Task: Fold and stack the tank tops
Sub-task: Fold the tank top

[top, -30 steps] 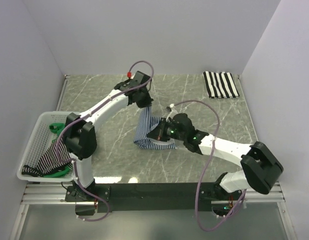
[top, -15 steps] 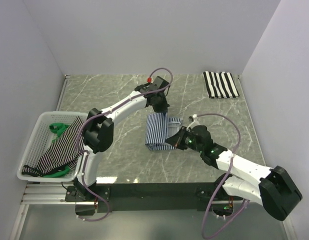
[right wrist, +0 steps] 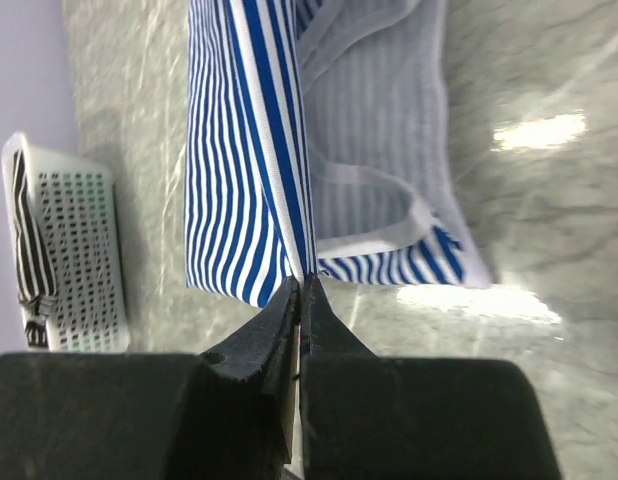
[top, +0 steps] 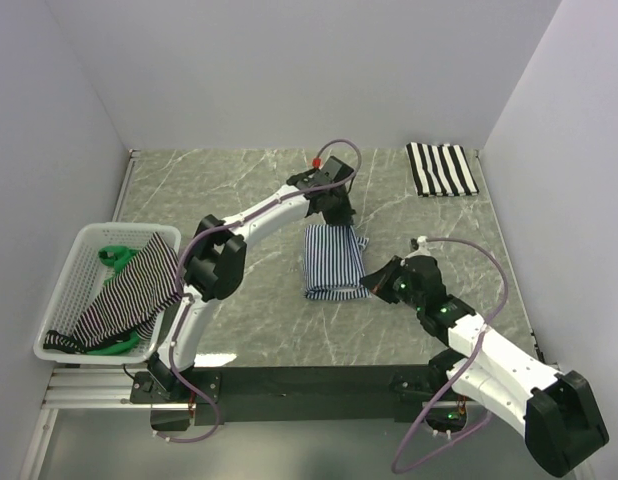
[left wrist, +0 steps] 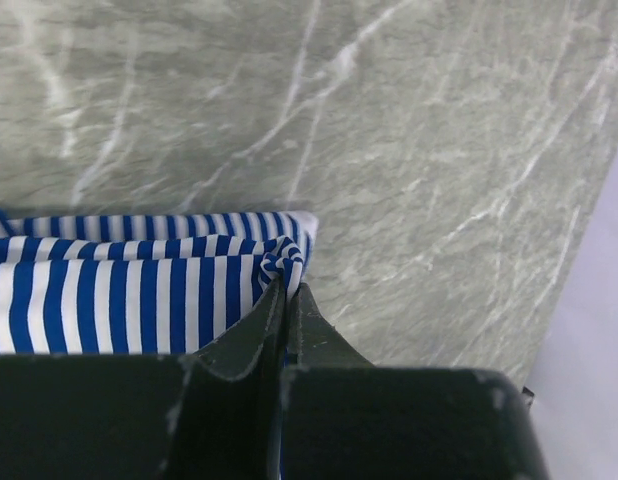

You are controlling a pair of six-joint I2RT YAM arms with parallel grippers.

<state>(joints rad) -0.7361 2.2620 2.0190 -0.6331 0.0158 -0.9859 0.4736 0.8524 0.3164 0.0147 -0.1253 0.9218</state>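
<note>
In the top view, three striped tank tops are counted: a navy-and-white tank top (top: 332, 262), doubled over, at the middle of the marble table (top: 219, 190); a black-and-white tank top (top: 441, 169), folded, at the far right corner; a third striped top (top: 124, 300) draped in the single white mesh basket (top: 77, 262). The first is pinched at its far edge by the left gripper (top: 341, 214) and at its near right corner by the right gripper (top: 373, 287). In the left wrist view, two fingers (left wrist: 244, 345) are pressed together on bunched striped cloth. In the right wrist view, a folded edge is nipped between both closed fingertips (right wrist: 257, 345).
</note>
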